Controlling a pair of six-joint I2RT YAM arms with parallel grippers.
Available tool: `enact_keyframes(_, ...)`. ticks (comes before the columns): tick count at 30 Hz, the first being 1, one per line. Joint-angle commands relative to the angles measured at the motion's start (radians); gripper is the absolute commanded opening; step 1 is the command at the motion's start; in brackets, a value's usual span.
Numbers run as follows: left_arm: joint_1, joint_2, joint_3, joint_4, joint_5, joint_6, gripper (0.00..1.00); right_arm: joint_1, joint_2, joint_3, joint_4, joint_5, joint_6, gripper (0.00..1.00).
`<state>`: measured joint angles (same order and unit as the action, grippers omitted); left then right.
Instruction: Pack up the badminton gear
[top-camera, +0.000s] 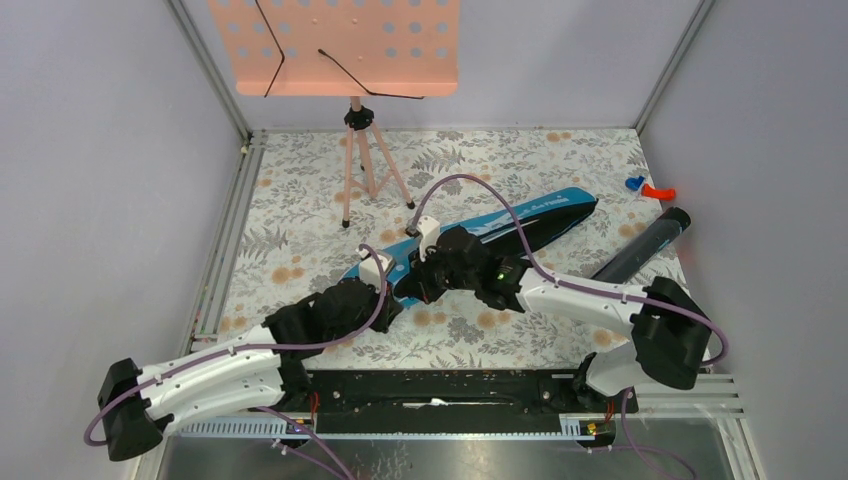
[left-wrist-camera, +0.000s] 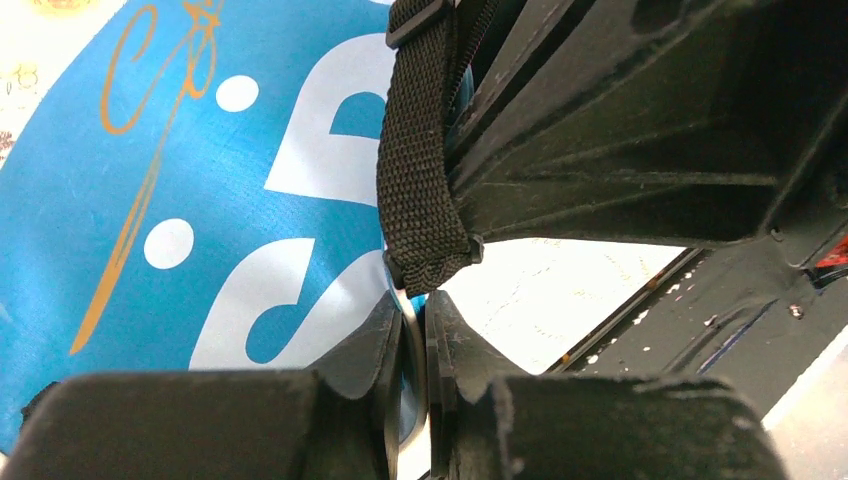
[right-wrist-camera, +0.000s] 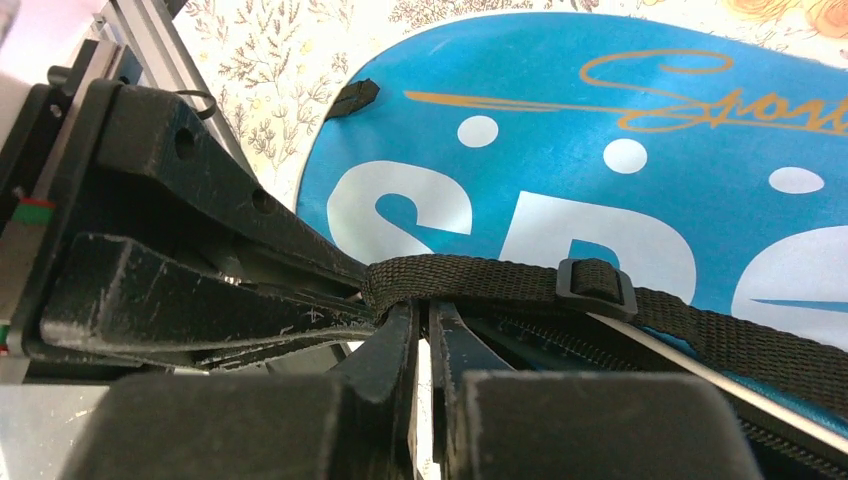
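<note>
The blue "SPORT" racket bag (top-camera: 520, 222) lies slanted across the middle of the flowered table. My left gripper (top-camera: 388, 290) is at the bag's near end. In the left wrist view it (left-wrist-camera: 412, 300) is shut on the bag's (left-wrist-camera: 150, 150) white-piped edge, just below a black webbing strap (left-wrist-camera: 415, 170). My right gripper (top-camera: 428, 285) faces it from the right. Its (right-wrist-camera: 422, 308) fingers stand shut with the tips against the strap's folded end (right-wrist-camera: 400, 285); whether strap is pinched is hidden. The black tube (top-camera: 645, 248) lies at the right. Rackets and shuttlecocks are out of view.
The peach music stand (top-camera: 340, 45) on its tripod (top-camera: 360, 160) stands at the back left. A small red and blue object (top-camera: 650, 188) lies at the back right by the wall. Metal rails run along the left and near table edges.
</note>
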<state>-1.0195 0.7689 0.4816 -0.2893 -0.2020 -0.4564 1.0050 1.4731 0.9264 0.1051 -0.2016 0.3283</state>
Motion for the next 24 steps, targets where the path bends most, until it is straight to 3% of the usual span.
enact_keyframes(1,-0.007,-0.043,0.043,0.226,-0.005,-0.012,0.00,0.029,-0.084,-0.005,-0.024,-0.020,-0.039,0.00)
enact_keyframes(5,-0.007,-0.044,0.047,0.226,-0.004,-0.010,0.00,0.029,-0.079,0.006,-0.050,-0.040,-0.070,0.01)
enact_keyframes(10,-0.007,-0.026,0.063,0.226,0.018,-0.009,0.00,0.031,-0.063,0.018,-0.053,-0.060,-0.111,0.35)
enact_keyframes(12,-0.007,-0.021,0.067,0.225,0.022,-0.009,0.00,0.030,-0.065,0.018,-0.065,-0.040,-0.139,0.41)
enact_keyframes(24,-0.007,-0.018,0.078,0.220,0.039,-0.003,0.00,0.030,-0.023,0.055,-0.136,-0.023,-0.226,0.35)
